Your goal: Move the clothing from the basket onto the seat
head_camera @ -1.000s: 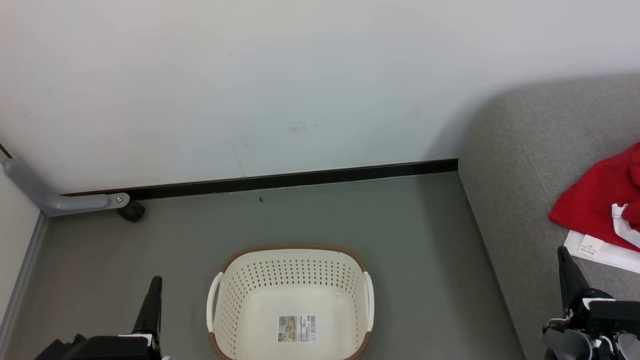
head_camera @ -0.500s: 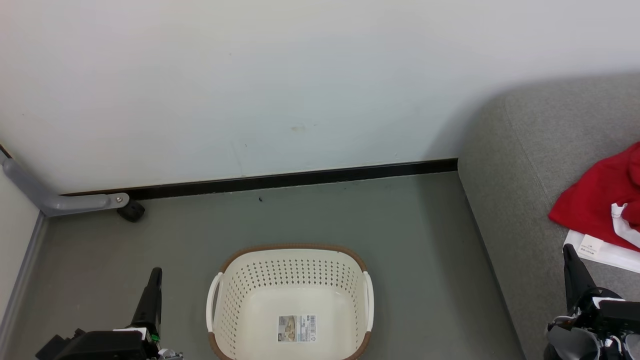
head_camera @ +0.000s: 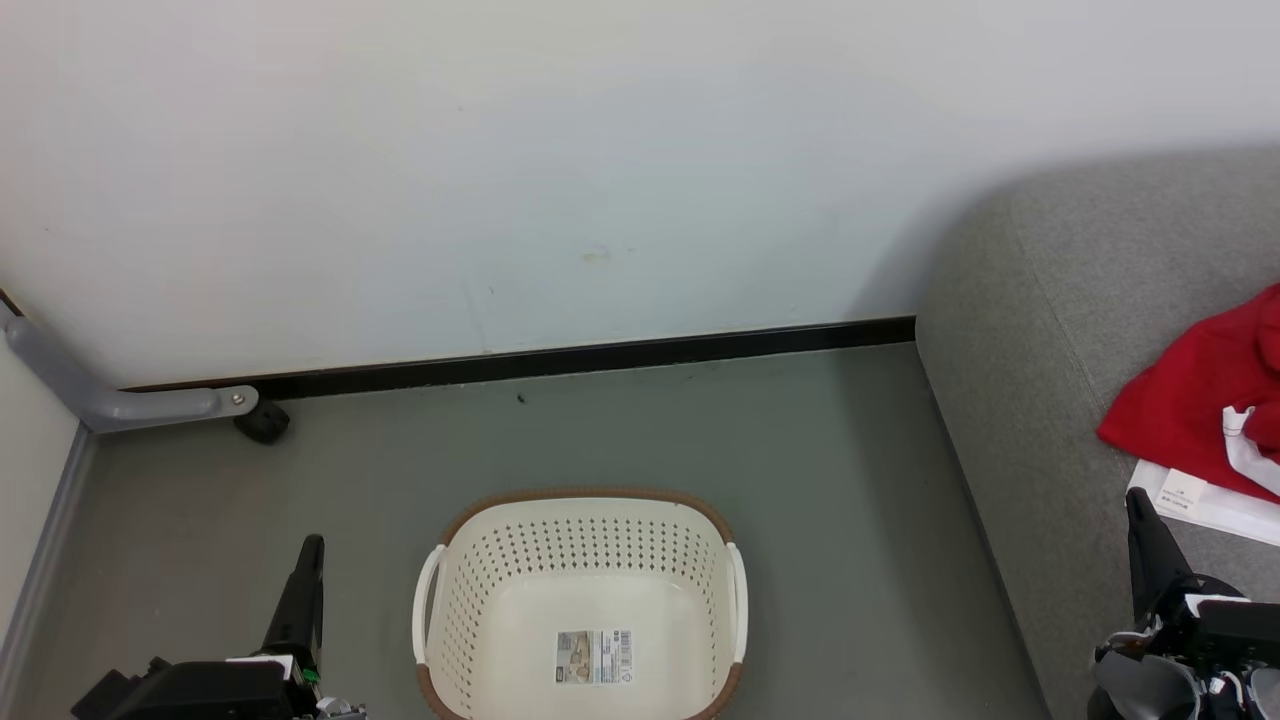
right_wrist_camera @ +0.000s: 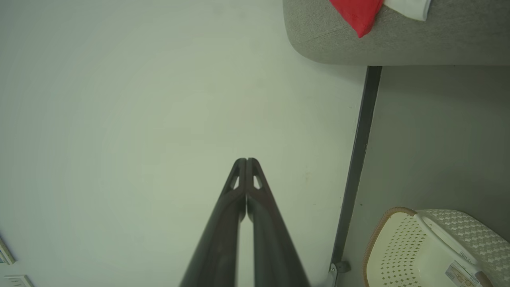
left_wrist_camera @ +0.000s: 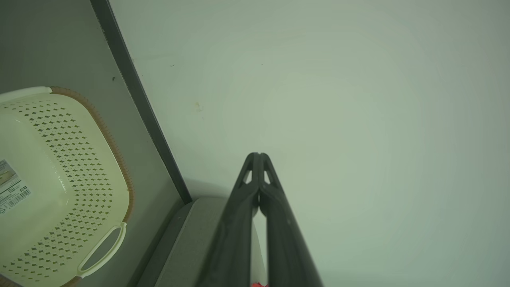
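Observation:
The cream perforated basket [head_camera: 580,560] with a brown rim stands on the grey floor, with only a label sticker on its bottom. The red clothing [head_camera: 1195,400] with white parts lies on the grey seat [head_camera: 1050,330] at the right edge. My left gripper [head_camera: 312,545] is shut, low at the left beside the basket. My right gripper [head_camera: 1135,497] is shut, low at the right over the seat's front, just below the clothing. In the wrist views both grippers [left_wrist_camera: 258,154] [right_wrist_camera: 246,160] point at the wall with fingertips together, holding nothing. The basket [left_wrist_camera: 59,179] [right_wrist_camera: 430,247] and the clothing [right_wrist_camera: 356,14] also appear there.
A white wall [head_camera: 500,180] with a black skirting strip [head_camera: 560,360] closes the far side. A grey metal leg with a black caster [head_camera: 262,420] stands at the left by the wall. Open grey floor [head_camera: 820,480] lies between basket and seat.
Both grippers have risen slightly higher in the head view since a second ago. Basket and clothing have not moved.

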